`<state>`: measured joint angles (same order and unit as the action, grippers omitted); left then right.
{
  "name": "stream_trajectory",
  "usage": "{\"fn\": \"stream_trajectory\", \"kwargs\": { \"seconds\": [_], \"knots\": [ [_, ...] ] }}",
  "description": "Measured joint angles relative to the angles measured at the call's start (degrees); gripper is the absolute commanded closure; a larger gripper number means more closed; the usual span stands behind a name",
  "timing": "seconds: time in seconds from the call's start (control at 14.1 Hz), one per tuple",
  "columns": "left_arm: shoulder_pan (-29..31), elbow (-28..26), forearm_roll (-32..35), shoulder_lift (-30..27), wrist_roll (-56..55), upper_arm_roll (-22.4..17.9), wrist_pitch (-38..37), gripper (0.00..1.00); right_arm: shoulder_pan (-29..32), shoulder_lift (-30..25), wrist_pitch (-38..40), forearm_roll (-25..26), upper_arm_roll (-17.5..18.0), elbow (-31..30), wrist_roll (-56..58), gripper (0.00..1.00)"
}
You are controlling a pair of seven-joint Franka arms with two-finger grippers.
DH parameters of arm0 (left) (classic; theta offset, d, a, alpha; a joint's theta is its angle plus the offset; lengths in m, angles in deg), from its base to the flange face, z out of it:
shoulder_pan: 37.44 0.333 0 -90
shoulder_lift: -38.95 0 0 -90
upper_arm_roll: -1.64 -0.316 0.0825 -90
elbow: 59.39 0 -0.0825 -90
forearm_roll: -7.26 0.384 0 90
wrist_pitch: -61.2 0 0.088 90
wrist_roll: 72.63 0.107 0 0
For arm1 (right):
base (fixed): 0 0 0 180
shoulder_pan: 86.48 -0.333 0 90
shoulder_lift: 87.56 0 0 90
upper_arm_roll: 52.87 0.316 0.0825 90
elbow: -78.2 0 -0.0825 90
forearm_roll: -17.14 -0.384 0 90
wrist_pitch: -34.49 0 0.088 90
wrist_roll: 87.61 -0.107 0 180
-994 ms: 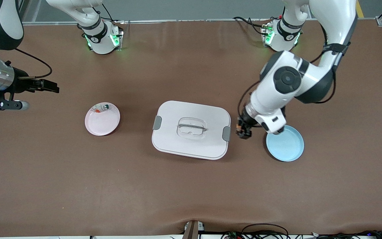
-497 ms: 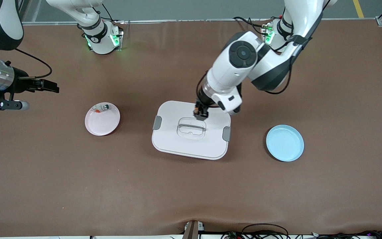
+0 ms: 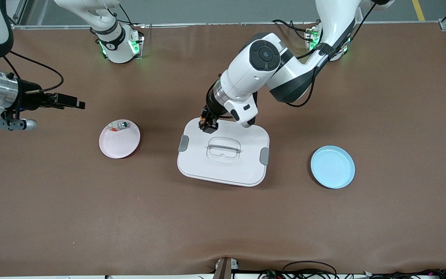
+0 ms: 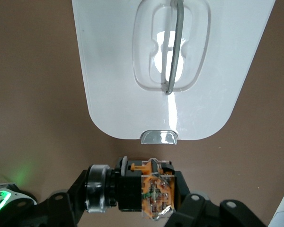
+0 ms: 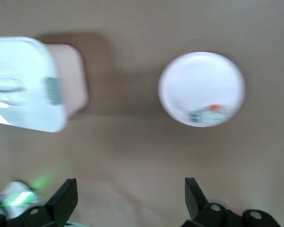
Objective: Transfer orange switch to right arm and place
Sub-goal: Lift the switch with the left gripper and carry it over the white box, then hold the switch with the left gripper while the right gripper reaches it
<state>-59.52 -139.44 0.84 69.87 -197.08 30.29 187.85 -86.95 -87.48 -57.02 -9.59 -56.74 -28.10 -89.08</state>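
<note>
My left gripper [image 3: 208, 126] is shut on the orange switch [image 3: 206, 124], a small black block with orange parts. It hangs over the corner of the white lidded box [image 3: 223, 172] that lies toward the right arm's end. In the left wrist view the orange switch [image 4: 154, 191] sits crosswise between the fingers of the left gripper [image 4: 146, 201], above the brown table just off the white lidded box [image 4: 113, 71]. My right gripper [image 3: 76, 104] stands open and empty over bare table near the right arm's end. The right wrist view shows the right gripper [image 5: 130, 198] with nothing between its fingers.
A pink plate [image 3: 120, 145] with a white green-topped piece [image 3: 123, 124] and a red-and-white bit [image 3: 113, 128] lies toward the right arm's end of the box. A blue plate [image 3: 333, 168] lies toward the left arm's end. The right wrist view shows the pink plate [image 5: 199, 80] and the white box [image 5: 19, 94].
My left arm has swung from beside the blue plate across the box lid toward the right arm's end, carrying the switch. The right gripper has edged slightly toward the middle.
</note>
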Motion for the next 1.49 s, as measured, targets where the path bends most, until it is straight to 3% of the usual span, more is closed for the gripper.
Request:
{"fn": "stream_trajectory", "kwargs": {
  "seconds": [0.14, 0.28, 0.5, 0.71, 0.99, 1.49],
  "knots": [
    [-0.35, 0.07, -0.43, 0.18, 0.0, 0.0, 0.53, 1.0, -1.13, -1.11, -4.87, -9.6, 0.49, -4.33, 0.05, 0.0],
    [-0.7, 0.1, -2.39, 0.55, -0.06, 0.0, 1.99, 1.0, -5.14, -3.0, -13.0, -16.14, 0.96, -10.16, 0.07, 0.0],
    [-1.54, 0.15, -3.7, 0.8, -0.06, 0.02, 4.22, 1.0, -12.69, -4.9, -22.73, -22.81, 1.35, -15.43, -0.02, 0.0],
    [-2.75, 0.27, -4.64, 0.8, -0.08, 0.05, 6.06, 1.0, -18.65, -5.07, -28.9, -27.95, 1.43, -16.23, -0.17, 0.0],
    [-3.43, 0.36, -5.69, 0.81, -0.08, 0.05, 6.92, 1.0, -24.24, -4.46, -35.97, -30.44, 1.43, -16.7, -0.19, 0.0],
    [-3.42, 0.37, -5.7, 0.91, -0.13, 0.04, 7.7, 1.0, -27.89, -2.17, -41.46, -33.02, 1.37, -16.73, -0.15, 0.0]
  ]
}}
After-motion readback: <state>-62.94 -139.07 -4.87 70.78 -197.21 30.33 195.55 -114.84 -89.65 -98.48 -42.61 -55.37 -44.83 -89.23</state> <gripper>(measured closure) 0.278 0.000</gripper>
